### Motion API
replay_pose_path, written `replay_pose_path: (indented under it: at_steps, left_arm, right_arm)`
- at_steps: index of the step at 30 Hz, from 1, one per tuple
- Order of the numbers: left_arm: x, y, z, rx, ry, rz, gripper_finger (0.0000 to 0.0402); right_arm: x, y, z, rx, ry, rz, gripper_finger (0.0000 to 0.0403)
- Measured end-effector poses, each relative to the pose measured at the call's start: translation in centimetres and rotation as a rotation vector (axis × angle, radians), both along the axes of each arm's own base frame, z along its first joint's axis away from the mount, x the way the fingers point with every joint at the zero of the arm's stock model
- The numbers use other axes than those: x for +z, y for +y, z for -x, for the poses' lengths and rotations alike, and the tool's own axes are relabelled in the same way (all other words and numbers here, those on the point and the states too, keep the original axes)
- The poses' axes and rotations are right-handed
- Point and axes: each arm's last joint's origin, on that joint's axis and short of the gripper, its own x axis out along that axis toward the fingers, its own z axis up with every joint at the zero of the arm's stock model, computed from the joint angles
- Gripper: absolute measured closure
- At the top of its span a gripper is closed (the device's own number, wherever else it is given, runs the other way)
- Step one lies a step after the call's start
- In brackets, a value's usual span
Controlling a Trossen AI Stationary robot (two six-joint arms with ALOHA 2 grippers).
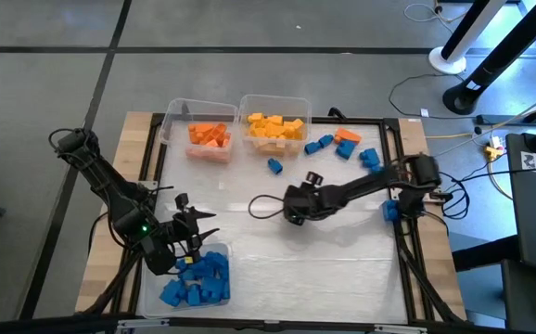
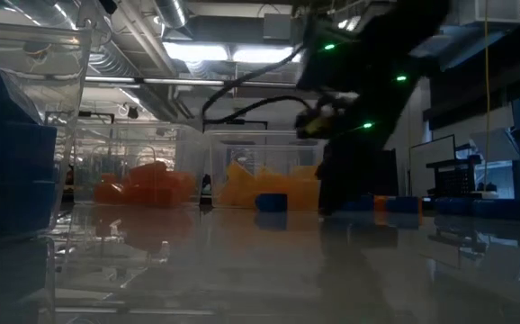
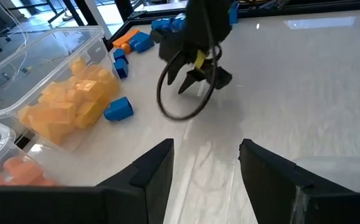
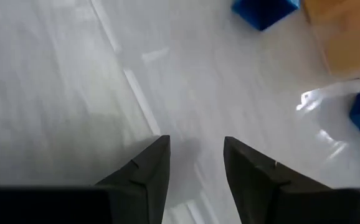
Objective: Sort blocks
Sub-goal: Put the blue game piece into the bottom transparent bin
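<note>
On the counter (image 1: 342, 269), loose blocks (image 1: 347, 144) are looking light, rigid, pinchable across flat sides; both grippers' fingers (image 4: 146, 168) are standing apart, empty.

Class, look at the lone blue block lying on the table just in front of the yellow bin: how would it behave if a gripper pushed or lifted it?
The lone blue block is small, likely light. Boxy, so probably slides on the glossy table, not rolls.

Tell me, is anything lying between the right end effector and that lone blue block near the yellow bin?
No. In the high view, only bare white tabletop separates the right end effector from the lone blue block.
</note>
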Motion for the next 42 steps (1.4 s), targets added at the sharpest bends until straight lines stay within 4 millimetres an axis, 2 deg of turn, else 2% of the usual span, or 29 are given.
replay_pose_path:
  at_steps: [6,12,14,18,24,30,34,42]
  left_arm:
    - [0.0,0.0,0.0,-0.003,0.003,-0.006,0.0233]
    - [0.0,0.0,0.0,-0.004,0.004,-0.008,0.0233]
    - [0.0,0.0,0.0,-0.005,0.004,-0.009,0.0233]
    - [0.0,0.0,0.0,-0.002,0.0,-0.004,0.0233]
    - [0.0,0.0,0.0,-0.001,0.0,-0.001,0.0233]
    - [0.0,0.0,0.0,0.0,0.0,0.0,0.0233]
    - [0.0,0.0,0.0,0.0,-0.002,0.001,0.0233]
    - [0.0,0.0,0.0,-0.001,0.001,-0.002,0.0233]
  right_arm:
    - [1.4,1.7,3.1,0.016,-0.339,0.005,0.0252]
    - [-1.1,1.0,4.6,0.02,-0.656,-0.005,0.0252]
    - [-2.3,0.3,4.9,-0.004,-0.65,0.017,0.0252]
    - [-3.2,-1.3,3.9,-0.052,-0.642,0.057,0.0252]
    - [-3.8,-3.1,0.8,-0.022,-0.611,0.072,0.0252]
    - [-4.4,-4.4,-1.3,-0.047,-0.609,0.087,0.0252]
    - [-5.3,-5.3,-2.2,-0.042,-0.599,0.048,0.0252]
    - [-5.4,-6.1,-3.1,-0.071,-0.605,0.075,0.0252]
